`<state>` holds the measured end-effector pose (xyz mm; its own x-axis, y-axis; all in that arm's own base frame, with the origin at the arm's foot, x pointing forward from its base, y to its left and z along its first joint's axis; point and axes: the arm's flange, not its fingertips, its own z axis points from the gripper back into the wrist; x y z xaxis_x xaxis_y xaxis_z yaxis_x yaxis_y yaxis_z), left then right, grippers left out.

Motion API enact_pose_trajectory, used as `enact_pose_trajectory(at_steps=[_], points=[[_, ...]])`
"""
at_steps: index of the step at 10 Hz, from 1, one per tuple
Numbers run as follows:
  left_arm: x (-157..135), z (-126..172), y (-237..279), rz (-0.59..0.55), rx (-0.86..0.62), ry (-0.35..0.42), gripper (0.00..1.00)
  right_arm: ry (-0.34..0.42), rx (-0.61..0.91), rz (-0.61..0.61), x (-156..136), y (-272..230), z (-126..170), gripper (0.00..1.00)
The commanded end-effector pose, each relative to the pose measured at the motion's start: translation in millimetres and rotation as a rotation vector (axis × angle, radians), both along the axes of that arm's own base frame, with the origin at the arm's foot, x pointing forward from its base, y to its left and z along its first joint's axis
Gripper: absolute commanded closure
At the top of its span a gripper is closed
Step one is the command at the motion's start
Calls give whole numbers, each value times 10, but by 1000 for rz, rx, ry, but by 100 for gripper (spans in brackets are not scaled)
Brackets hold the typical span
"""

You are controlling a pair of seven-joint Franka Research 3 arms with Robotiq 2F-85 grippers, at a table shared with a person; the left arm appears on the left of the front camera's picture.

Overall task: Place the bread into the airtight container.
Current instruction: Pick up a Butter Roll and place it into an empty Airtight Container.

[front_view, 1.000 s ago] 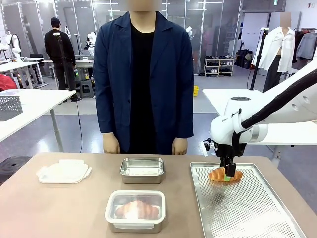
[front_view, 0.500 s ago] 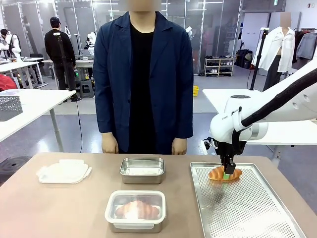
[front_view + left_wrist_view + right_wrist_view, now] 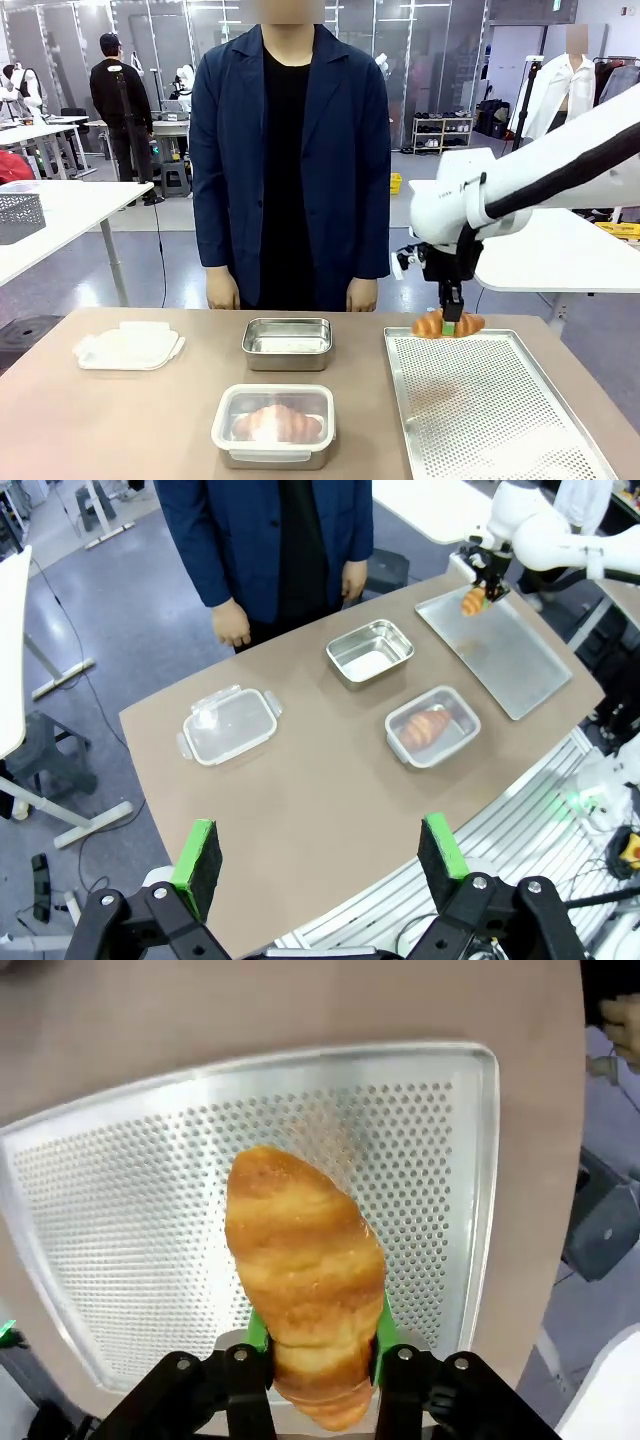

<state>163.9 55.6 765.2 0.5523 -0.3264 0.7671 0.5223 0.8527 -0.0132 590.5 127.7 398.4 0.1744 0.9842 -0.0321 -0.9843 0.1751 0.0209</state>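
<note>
The bread, a golden croissant, hangs just above the far edge of the perforated tray. My right gripper is shut on it from above. In the right wrist view the bread sits pinched between the green pads, with the tray below. The airtight container is an open, empty steel box at the middle of the table, left of the tray. My left gripper is open with nothing in it, high above the table's near side. From there the bread and the container show far off.
A second container with a clear lid shut over a croissant stands near the front. A loose clear lid lies at the left. A person stands at the far edge, hands hanging down.
My right gripper has closed on the bread and lifted it off the tray, moving up and slightly toward the far edge.
</note>
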Motion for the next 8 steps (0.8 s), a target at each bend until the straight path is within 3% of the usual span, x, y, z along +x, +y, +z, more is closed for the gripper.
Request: enact_pose_trajectory(at_steps=[1, 4, 5, 8], points=[[-8, 15, -5, -9, -1, -3, 0, 0, 9, -54, -62, 444, 301, 57], [-8, 15, -5, -9, -1, -3, 0, -21, 15, -76, -85, 1319, 560, 57], [-8, 15, -5, -9, -1, -3, 0, -68, 5, -79, -45, 1642, 636, 57], [-8, 15, -5, -9, -1, -3, 0, -76, 10, -83, 78, 2400, 637, 57]])
